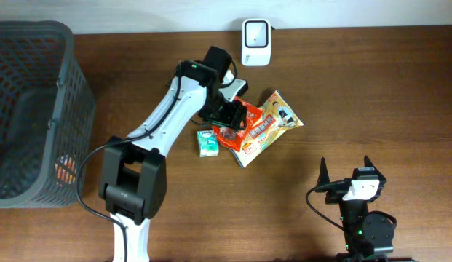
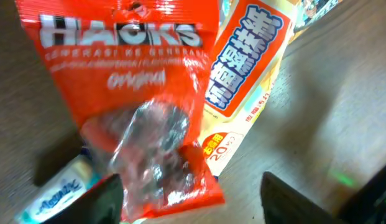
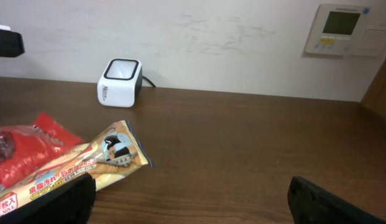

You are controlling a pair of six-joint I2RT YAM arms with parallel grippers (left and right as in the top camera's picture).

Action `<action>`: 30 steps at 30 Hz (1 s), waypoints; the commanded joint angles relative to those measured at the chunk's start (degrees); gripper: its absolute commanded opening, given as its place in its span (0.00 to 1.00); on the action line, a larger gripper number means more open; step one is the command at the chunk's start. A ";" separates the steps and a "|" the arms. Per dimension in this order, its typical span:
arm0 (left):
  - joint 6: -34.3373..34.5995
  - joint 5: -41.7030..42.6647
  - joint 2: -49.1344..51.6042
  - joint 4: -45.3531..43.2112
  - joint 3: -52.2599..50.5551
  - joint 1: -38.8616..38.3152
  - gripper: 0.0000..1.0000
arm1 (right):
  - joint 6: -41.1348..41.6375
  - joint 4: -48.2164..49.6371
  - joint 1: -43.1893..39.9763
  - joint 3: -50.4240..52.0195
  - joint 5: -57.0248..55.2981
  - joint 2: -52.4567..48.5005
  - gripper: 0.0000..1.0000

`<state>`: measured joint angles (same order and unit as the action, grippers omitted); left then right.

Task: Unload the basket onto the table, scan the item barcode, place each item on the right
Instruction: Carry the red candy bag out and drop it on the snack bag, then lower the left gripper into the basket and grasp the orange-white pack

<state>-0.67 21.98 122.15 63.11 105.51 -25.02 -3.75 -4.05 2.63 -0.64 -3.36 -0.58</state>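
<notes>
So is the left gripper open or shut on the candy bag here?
Open. In the left wrist view the left gripper has its fingers wide apart; the red Hacks bag lies between them, unpinched.

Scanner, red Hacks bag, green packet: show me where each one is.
scanner [image 1: 255, 36], overhead view, top face.
red Hacks bag [image 2: 137, 93], left wrist view, printed front.
green packet [image 1: 207, 143], overhead view, its middle.

Red crinkly Hacks candy bag [image 2: 143, 93], dark sweets visible through its clear window, lies flat near the middle of the table [image 1: 371, 87], below my left gripper [image 2: 196, 199]. White box-shaped scanner [image 1: 255, 33] stands at the far edge.
</notes>
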 commanded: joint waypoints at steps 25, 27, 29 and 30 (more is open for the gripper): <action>26.12 -43.76 -23.26 33.59 48.28 26.77 0.99 | -0.33 -0.46 0.35 0.33 0.31 0.37 0.98; 26.16 -43.65 -22.93 33.59 47.23 32.09 0.99 | -0.33 -0.46 0.35 0.33 0.31 0.37 0.98; 27.50 -42.21 -22.32 33.59 44.83 37.81 0.99 | -0.33 -0.46 0.35 0.33 0.31 0.37 0.98; 28.50 -41.07 -22.05 33.59 43.58 39.85 0.99 | -0.33 -0.46 0.35 0.33 0.28 0.37 0.98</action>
<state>23.62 -19.35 98.96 96.47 152.70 8.34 -3.70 -4.05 2.63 -0.64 -3.36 -0.58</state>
